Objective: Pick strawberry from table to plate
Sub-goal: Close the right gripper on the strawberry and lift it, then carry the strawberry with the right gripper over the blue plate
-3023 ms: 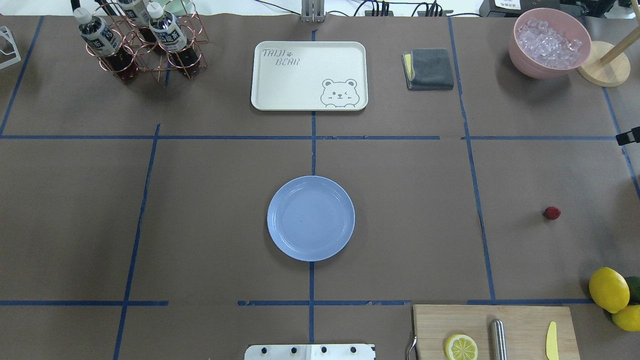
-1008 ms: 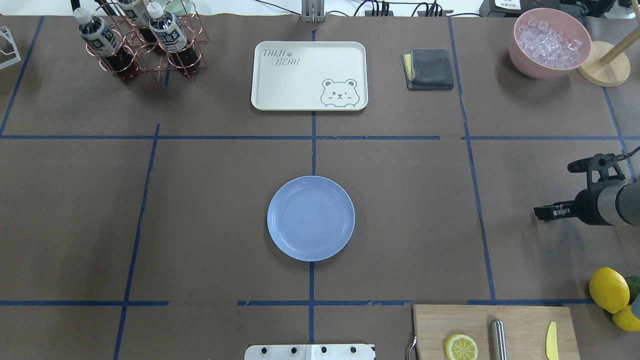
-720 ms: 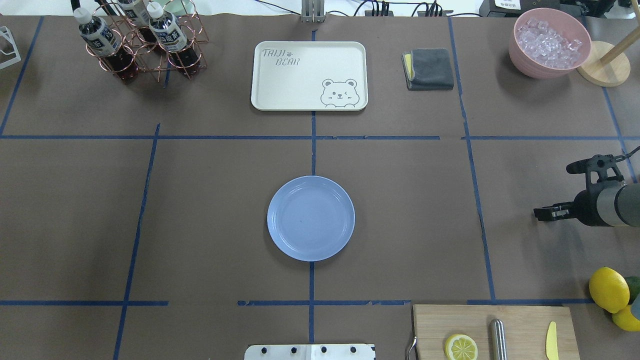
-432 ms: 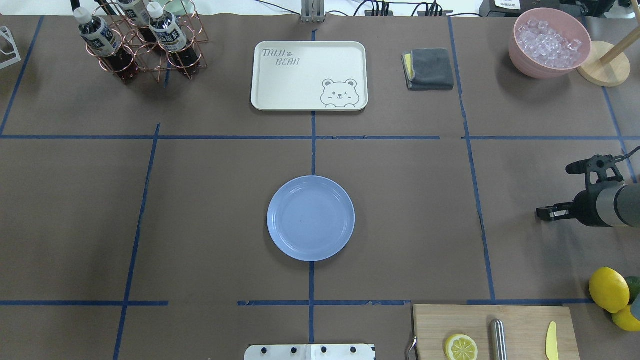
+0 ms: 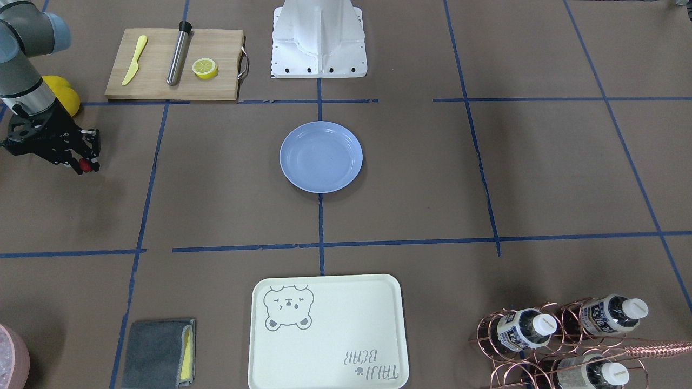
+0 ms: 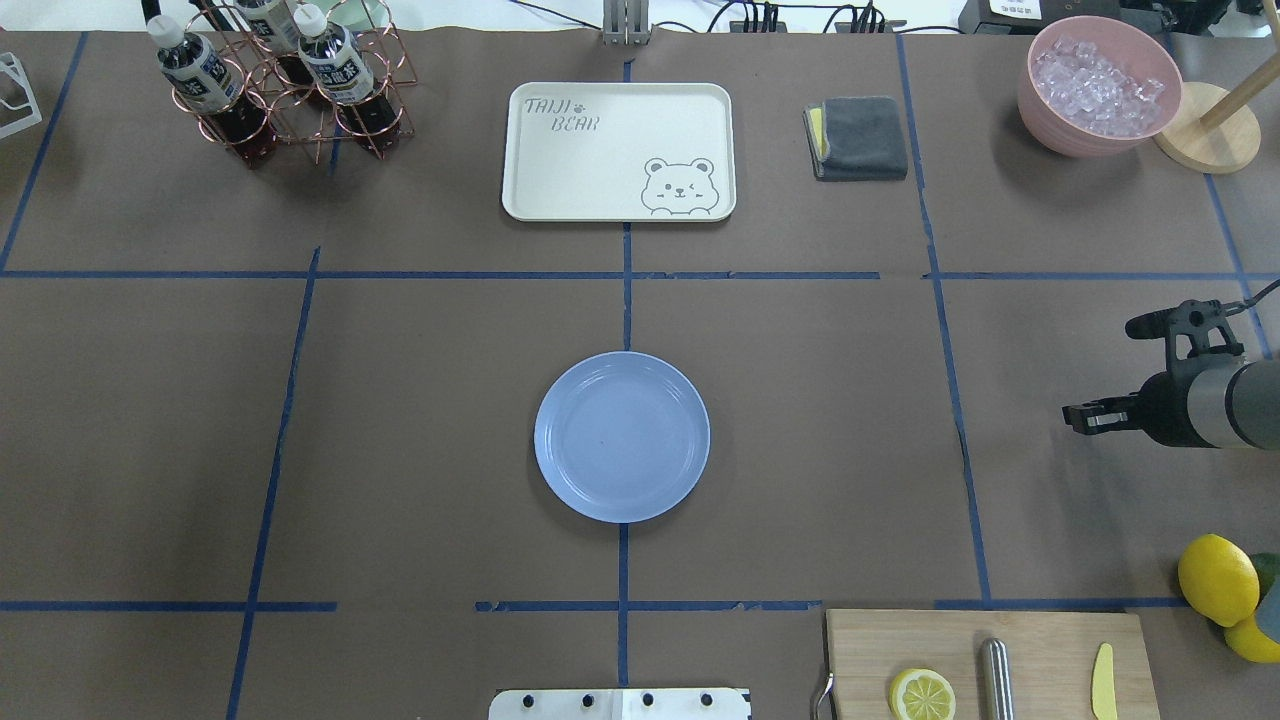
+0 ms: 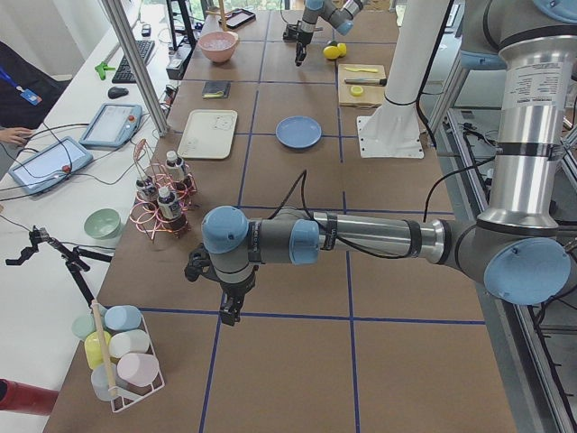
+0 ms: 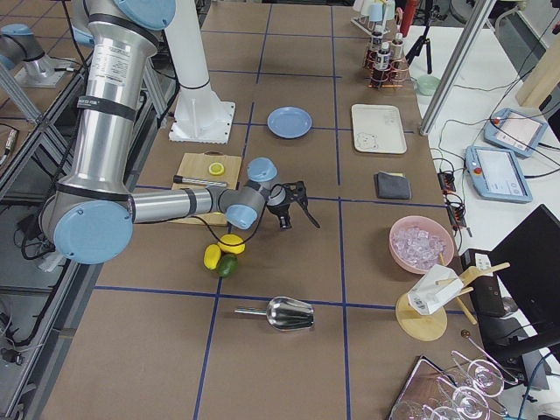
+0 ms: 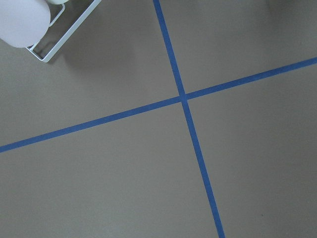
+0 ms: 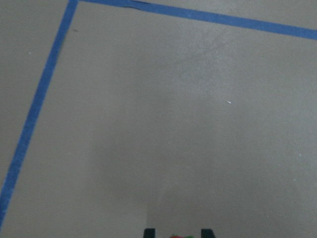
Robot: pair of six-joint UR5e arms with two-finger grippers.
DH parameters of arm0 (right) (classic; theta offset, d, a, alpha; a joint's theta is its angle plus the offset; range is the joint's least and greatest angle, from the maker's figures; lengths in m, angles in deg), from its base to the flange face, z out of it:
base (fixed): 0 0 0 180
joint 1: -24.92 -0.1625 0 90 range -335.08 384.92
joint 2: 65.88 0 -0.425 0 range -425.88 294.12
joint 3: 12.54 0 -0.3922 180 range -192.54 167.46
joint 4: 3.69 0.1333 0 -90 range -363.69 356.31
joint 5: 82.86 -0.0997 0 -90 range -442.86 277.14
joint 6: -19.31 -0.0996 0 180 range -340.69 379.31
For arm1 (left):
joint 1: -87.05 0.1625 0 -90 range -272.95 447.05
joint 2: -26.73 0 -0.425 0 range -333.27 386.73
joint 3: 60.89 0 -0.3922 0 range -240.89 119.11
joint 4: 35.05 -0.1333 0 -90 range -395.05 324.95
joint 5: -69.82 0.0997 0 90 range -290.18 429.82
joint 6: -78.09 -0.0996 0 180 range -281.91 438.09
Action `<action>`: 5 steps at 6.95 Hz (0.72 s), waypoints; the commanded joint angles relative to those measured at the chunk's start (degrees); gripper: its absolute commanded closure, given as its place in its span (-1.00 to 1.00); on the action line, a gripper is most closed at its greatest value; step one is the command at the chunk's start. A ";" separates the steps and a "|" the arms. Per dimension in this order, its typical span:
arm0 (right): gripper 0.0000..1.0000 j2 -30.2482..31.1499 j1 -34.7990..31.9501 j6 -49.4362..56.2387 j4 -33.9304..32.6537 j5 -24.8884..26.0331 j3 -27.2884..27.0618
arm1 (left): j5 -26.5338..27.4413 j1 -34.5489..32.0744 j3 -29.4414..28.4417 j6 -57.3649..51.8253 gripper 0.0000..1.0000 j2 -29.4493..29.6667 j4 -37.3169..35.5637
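overhead: behind robot [image 5: 319,43], looking down | front: faces robot, steep | side cams: counter [image 7: 297,379] ends, further back | wrists: super close to counter | overhead+front both catch the plate [image 6: 621,436]

- The flat brown paper-covered table [image 6: 420,400] in front of me is marked into squares by blue tape lines [image 6: 627,275].
- A round light-blue plate [image 6: 621,437] lies at its middle, on the centre tape line.
- Beyond it lies a cream rectangular tray with a bear drawing [image 6: 618,150], with a folded grey cloth [image 6: 858,138] near the tray on my right.
- At my far left stands a copper wire rack of bottles [image 6: 300,110].
- At my far right, a pink bowl of ice cubes [image 6: 1085,148] sits just beside a round wooden base [image 6: 1210,130].
- Close on my right lie a wooden cutting board [image 6: 1050,650] and yellow lemons [image 6: 1217,578].
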 commanded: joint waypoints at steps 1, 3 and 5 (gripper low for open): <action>1.00 -4.59 1.37 -6.20 -5.77 -0.09 -5.41 | 0.00 -0.07 0.05 0.00 -1.00 -0.09 0.00; 1.00 -18.80 5.48 -13.83 -24.19 0.61 -9.29 | 0.00 -0.07 0.05 0.00 -1.00 -0.09 0.00; 1.00 -38.27 12.14 -21.03 -45.59 3.15 -8.34 | 0.00 0.02 0.40 0.00 -1.00 -0.09 0.00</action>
